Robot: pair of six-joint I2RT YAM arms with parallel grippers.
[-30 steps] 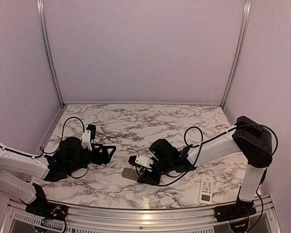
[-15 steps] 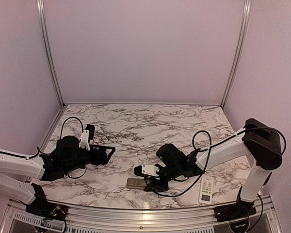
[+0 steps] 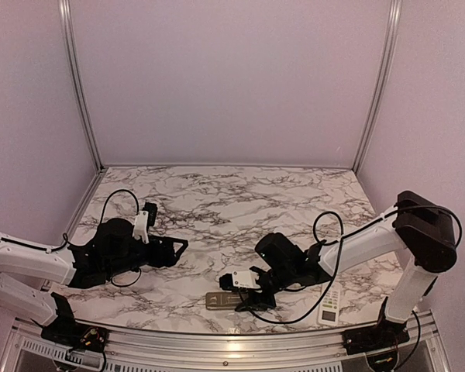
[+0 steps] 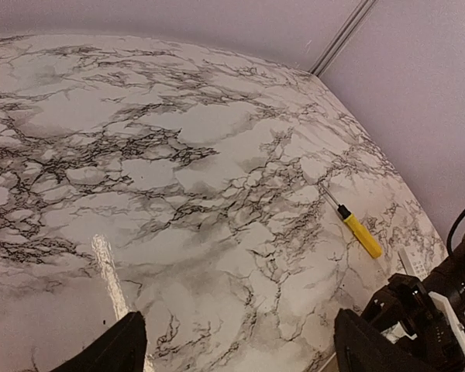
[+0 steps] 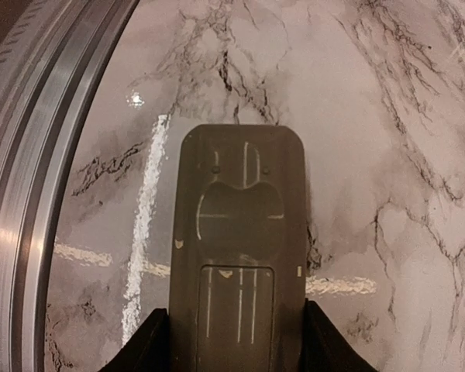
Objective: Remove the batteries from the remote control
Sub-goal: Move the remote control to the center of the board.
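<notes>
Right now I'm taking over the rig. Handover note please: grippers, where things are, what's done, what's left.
Left gripper: jaws wide open, empty, above the table.
Right gripper: jaws shut on the grey remote, low by the table's near edge.
Screwdriver lies on the table, nothing touching it. A white remote sits by the right arm's base.
Done: nothing visible. No batteries in view, and the grey remote's upward side shows no open compartment.
Left: open it and take the batteries out.
</notes>
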